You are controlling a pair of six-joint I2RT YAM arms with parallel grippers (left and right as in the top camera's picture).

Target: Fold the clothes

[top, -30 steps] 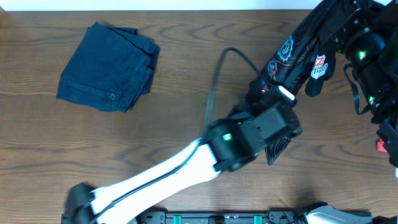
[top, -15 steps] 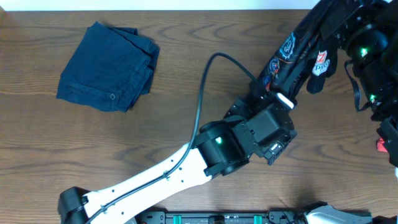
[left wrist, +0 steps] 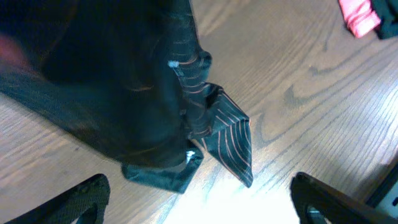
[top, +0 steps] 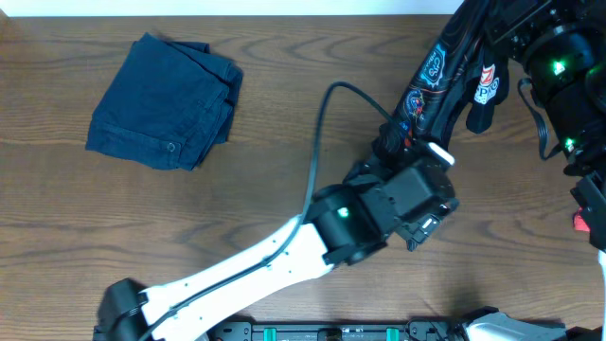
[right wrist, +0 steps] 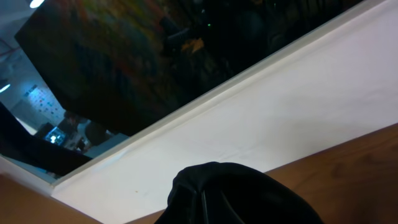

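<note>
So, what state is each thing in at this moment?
jersey: unfolded, lifted, lower end resting on table
right gripper: shut on jersey
left gripper: open, empty, at jersey's lower end
denim garment: folded, lying flat
red garment: bunched on table, untouched

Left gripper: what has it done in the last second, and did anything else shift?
The left gripper opened and let go of the lower end of the jersey; its jaws now stand wide, with the cloth bunched ahead of them. The right gripper stays shut on the jersey's upper part, and the folded denim garment has not moved.
</note>
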